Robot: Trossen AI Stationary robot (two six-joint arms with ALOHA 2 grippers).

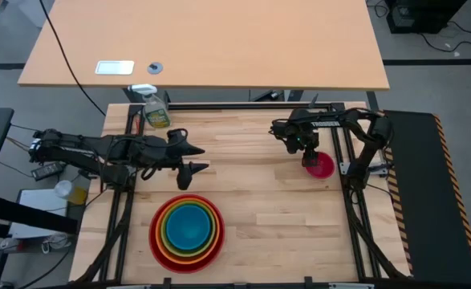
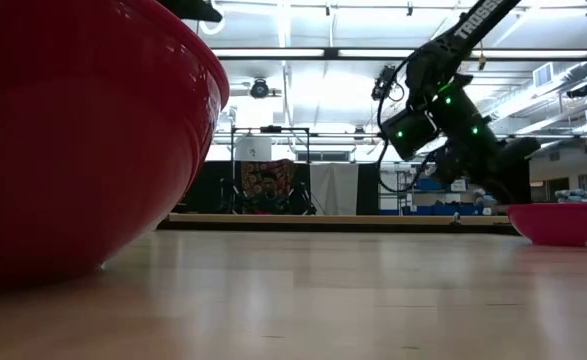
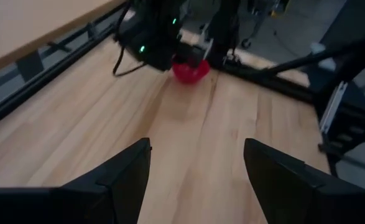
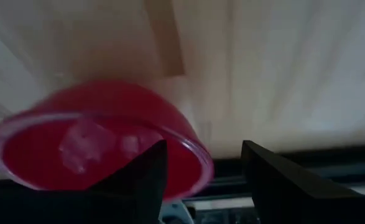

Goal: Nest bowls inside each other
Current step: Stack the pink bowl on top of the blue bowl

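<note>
Near the table's near-left corner stands a stack of nested bowls (image 1: 187,231): red outermost, then orange, yellow, green and blue; its red wall (image 2: 83,130) fills the low view's left. The small pink bowl (image 1: 322,166) rests on its base at the table's right side. My right gripper (image 4: 204,149) is open and slants down over this bowl's left rim (image 4: 198,158), one finger over the inside and one outside; no touch shows. My left gripper (image 1: 203,159) hangs open above the table left of centre, pointing toward the pink bowl (image 3: 189,71).
A yellow-green spray bottle (image 1: 156,111) stands at the table's far left edge. A second tan table (image 1: 203,40) lies beyond. Dark frame rails (image 1: 355,217) run along the table's right and left sides. Bare wood (image 1: 259,193) lies between stack and pink bowl.
</note>
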